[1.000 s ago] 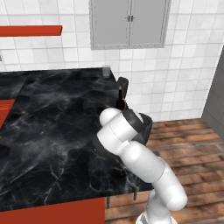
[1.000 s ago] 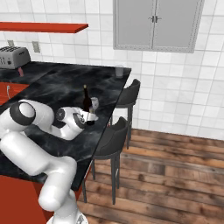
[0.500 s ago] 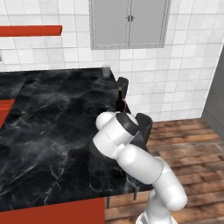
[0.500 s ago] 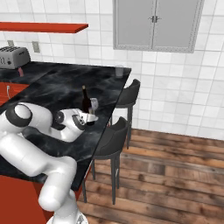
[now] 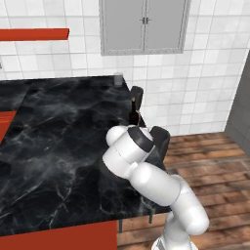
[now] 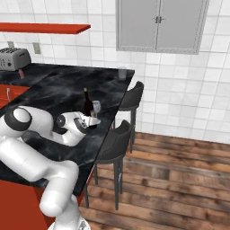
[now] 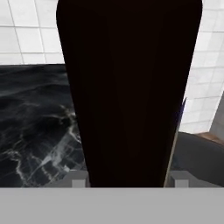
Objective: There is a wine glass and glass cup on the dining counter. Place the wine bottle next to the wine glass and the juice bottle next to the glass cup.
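Note:
My gripper (image 7: 129, 179) is shut on the wine bottle (image 7: 129, 87), whose dark body stands between the two fingertips (image 7: 78, 179). The bottle (image 6: 86, 102) stands upright near the right edge of the dining counter (image 6: 54, 90), and its base is hidden behind my hand (image 6: 85, 123). Right beside it stands the wine glass (image 6: 95, 108). In the left base view the bottle's neck (image 5: 133, 108) rises behind my arm. The glass cup (image 6: 121, 73) (image 5: 117, 79) stands at the far right corner. By the toaster, a small pinkish shape (image 6: 20, 73) looks like the juice bottle.
Two dark stools (image 6: 116, 143) (image 6: 133, 95) stand along the counter's right edge, over a wooden floor. A toaster (image 6: 13, 58) sits at the back left under a red shelf (image 6: 45, 28). A grey wall cabinet (image 6: 157, 24) hangs above.
The wine bottle has sunk slightly beside the wine glass. My arm's elbow has swung a little left and down. The grip has stayed the same.

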Motion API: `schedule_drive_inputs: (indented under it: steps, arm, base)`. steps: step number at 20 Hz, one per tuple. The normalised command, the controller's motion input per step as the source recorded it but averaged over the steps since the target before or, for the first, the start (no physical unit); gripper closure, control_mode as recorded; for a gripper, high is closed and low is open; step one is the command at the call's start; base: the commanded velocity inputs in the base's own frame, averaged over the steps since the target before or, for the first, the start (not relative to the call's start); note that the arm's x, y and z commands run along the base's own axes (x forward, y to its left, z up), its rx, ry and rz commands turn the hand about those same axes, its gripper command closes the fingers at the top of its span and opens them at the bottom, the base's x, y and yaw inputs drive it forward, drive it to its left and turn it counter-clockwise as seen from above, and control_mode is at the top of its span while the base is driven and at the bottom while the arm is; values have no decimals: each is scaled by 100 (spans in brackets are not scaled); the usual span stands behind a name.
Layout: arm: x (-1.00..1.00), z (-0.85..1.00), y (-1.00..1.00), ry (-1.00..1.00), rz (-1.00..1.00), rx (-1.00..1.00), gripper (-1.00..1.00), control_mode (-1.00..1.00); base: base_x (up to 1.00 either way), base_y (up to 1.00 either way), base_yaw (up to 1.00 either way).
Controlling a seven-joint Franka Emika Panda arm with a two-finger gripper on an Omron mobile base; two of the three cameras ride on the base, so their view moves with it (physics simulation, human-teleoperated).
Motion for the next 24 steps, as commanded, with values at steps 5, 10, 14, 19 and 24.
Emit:
schedule_drive_inputs:
  steps: [5,10,14,19,24]
  arm:
    - [-6,-12,3,0,0,0,-100,-100]
    - [-6,-2,0,-1,0,0,-100,-100]
    - [-7,-1,6,-1,0,0,-100,-100]
    - [-6,0,9,-1,0,0,-100,-100]
    - [-8,0,7,0,0,0,-100,-100]
  base:
    - [0,0,0]
    - [0,0,0]
    - [0,0,0]
    - [0,0,0]
    - [0,0,0]
